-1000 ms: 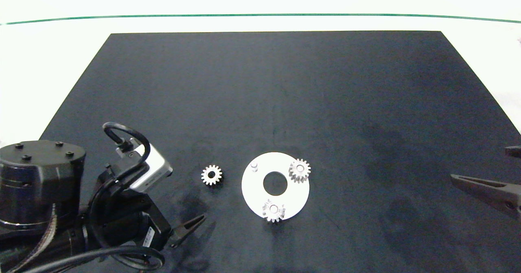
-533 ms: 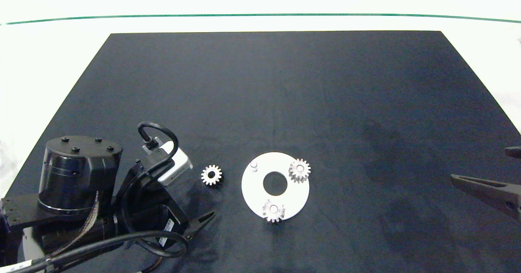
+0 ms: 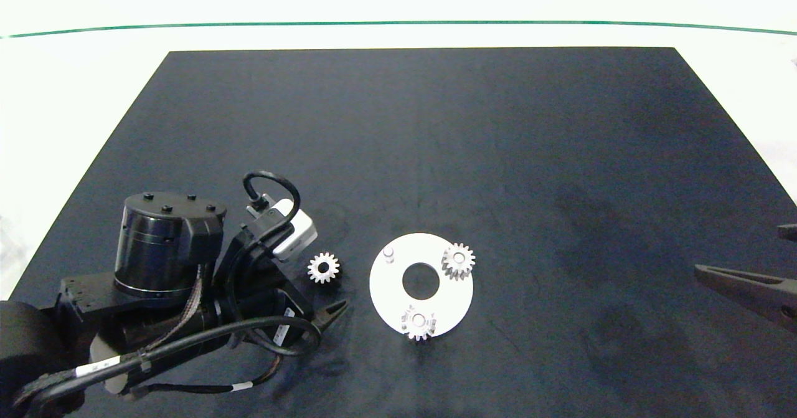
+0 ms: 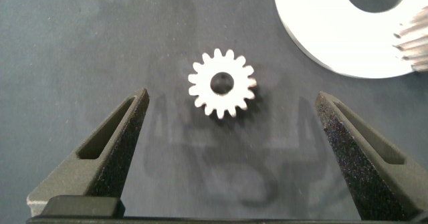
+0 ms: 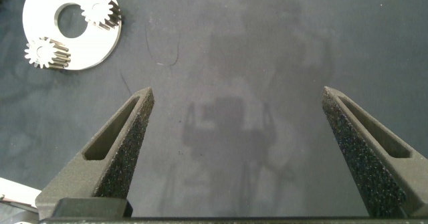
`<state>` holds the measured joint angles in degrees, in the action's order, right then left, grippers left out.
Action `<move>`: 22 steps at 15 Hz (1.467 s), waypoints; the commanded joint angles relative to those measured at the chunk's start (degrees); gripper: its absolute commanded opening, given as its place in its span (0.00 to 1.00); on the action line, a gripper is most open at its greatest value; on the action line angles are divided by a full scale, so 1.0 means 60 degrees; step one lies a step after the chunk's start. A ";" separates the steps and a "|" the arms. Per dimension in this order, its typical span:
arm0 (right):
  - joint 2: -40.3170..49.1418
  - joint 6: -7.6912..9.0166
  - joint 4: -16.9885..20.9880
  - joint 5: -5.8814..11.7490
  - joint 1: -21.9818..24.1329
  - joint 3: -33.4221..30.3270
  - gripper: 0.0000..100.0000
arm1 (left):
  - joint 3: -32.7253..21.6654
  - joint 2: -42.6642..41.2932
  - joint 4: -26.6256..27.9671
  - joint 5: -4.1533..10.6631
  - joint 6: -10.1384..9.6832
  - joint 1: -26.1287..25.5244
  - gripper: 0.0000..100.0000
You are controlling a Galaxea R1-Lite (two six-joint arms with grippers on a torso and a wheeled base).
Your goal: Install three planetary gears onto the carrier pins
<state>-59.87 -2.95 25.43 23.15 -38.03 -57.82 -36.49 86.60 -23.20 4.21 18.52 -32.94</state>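
1. Two planetary gears (image 3: 458, 260) already sit on carrier pins on the white disc (image 3: 389, 293); I see the third pin (image 3: 389, 254) bare.
2. The loose gear (image 4: 223, 83) lies flat on the dark mat (image 3: 423, 144), just left of the disc, apart from it.
3. My left gripper (image 4: 231, 140) hangs spread wide, the gear between its fingers, untouched.
4. My right gripper (image 5: 237, 144) waits open at the mat's right edge; bare mat all around.
5. No writing I can read.

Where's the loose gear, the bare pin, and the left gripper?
Loose gear (image 4: 222, 83): left wrist view, on its toothed face beside the bore.
Bare pin (image 3: 388, 253): head view, on the peg's top.
Left gripper (image 4: 234, 124): left wrist view, midway between its open fingertips.
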 commanded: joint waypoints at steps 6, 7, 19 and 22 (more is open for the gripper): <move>0.0017 -0.0021 0.0024 0.0009 -0.0004 -0.0002 1.00 | -0.0437 0.0727 -0.0089 0.0061 0.0005 0.0055 1.00; 0.0017 -0.0021 0.0024 -0.0006 -0.0004 -0.0002 1.00 | -0.0452 0.0786 -0.0089 0.0090 0.0005 0.0055 1.00; 0.0061 -0.0036 0.0024 -0.0006 -0.0004 0.0013 1.00 | -0.0511 0.0918 -0.0103 0.0090 0.0019 0.0260 0.83; 0.0061 -0.0036 0.0024 -0.0020 -0.0004 0.0013 1.00 | -0.0481 0.0933 -0.0103 0.0090 0.0019 0.0246 0.77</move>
<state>-59.37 -3.16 25.44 22.89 -38.03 -57.73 -39.50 92.25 -23.67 4.71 18.54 -31.42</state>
